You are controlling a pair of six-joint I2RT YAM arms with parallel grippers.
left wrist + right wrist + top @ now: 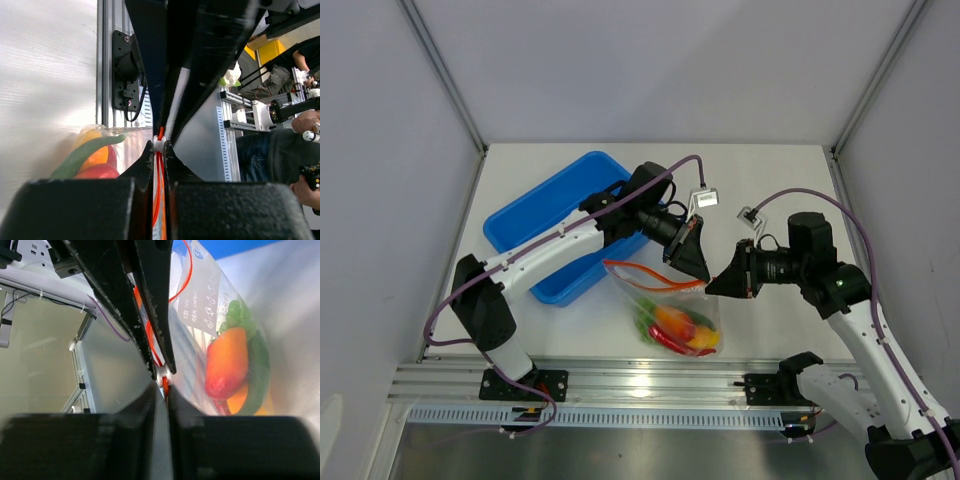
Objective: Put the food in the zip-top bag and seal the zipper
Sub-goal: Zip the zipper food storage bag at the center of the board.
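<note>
Near the worktop's (760,180) front edge, at about 6 o'clock from its centre in the top view: one zip-top bag (665,302), clear and crinkly, held up by its mouth with the food (682,328) heaped in its lower end, red, orange, yellow and green pieces together. The zipper (665,287) runs along the mouth at the bag's 12 o'clock side. Left hand (695,268) meets that strip from 11 o'clock and right hand (715,285) from 3 o'clock, their tips close together. A blue tray (545,210) sits at 10 o'clock, touching or just beside the bag; which cannot be told. Left wrist view: own fingers pressed together on the orange strip, a small white slider (158,144) at their tips, the food at 9 o'clock behind film. Right wrist view: own fingers likewise nearly closed, pinching the strip at the same white slider, the bag and its printed label (202,297) hanging off toward 2 o'clock. Handling, by judgement: film is thin, limp and slippery, and will buckle if pushed; the contents look light but loose, apt to shift. Best hold is the stiffer zipper strip itself, one hand anchoring an end while the other draws along it, keeping the strip taut and straight.
</note>
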